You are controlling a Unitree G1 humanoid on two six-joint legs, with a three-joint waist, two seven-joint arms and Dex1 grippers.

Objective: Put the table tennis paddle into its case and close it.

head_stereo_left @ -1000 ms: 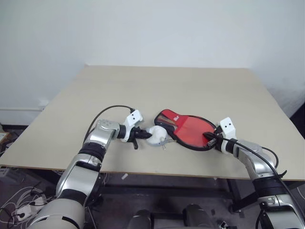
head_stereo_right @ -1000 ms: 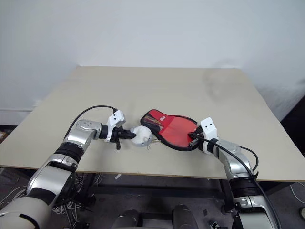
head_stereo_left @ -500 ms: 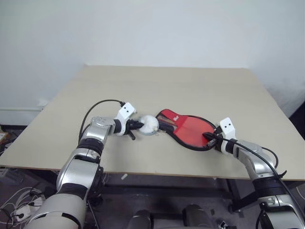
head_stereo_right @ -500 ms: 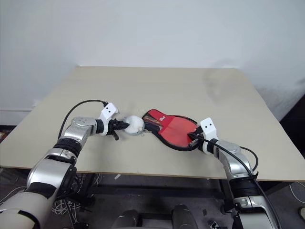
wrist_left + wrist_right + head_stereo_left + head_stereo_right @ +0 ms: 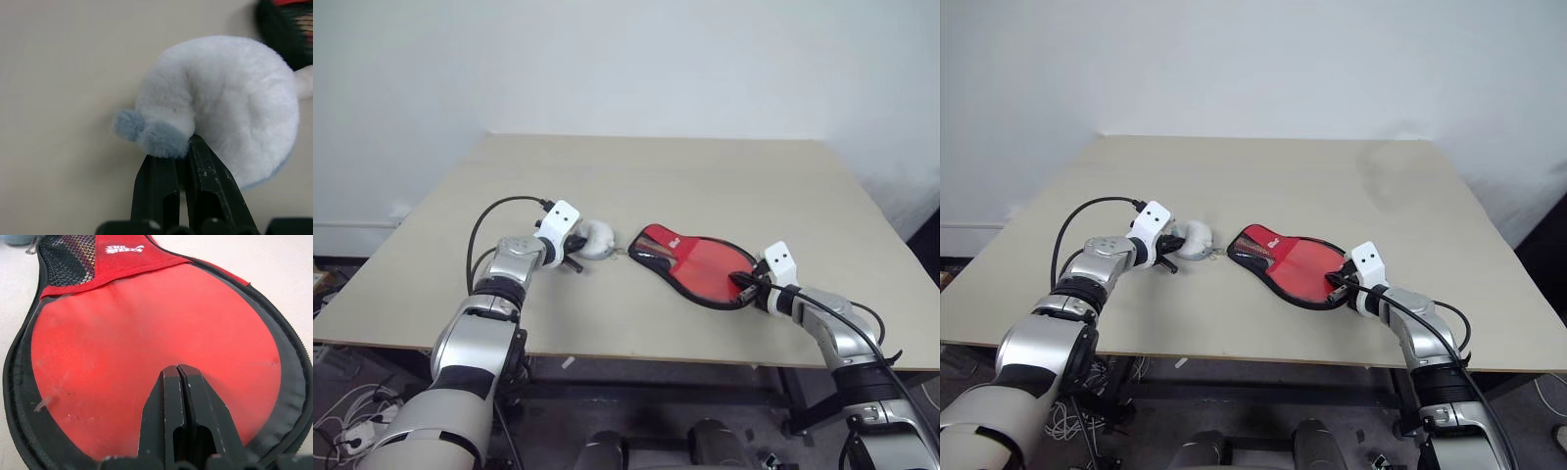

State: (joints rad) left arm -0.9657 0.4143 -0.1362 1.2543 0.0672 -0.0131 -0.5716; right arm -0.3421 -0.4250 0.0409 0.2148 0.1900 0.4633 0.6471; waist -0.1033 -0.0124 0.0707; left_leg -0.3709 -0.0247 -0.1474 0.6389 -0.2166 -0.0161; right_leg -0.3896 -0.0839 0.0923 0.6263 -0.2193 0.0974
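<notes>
Since a second ago, we are carrying the plush [image 5: 598, 238] with our left claw [image 5: 576, 249] up the counter [image 5: 705, 176] and leftward, clear of the case [image 5: 700, 269], which it was touching before. We are seeing the paddle [image 5: 146, 357] already lying inside the case, its red face behind the clear side and its handle under the mesh neck. Whether the zip is fully run we cannot tell, so closing may be remaining. Our left claw is pinching the plush by a small grey-blue tuft, fingers [image 5: 156, 181] nearly together. Our right claw [image 5: 744, 284] is pressed fully together, resting on the round end of the case and pinning it.
</notes>
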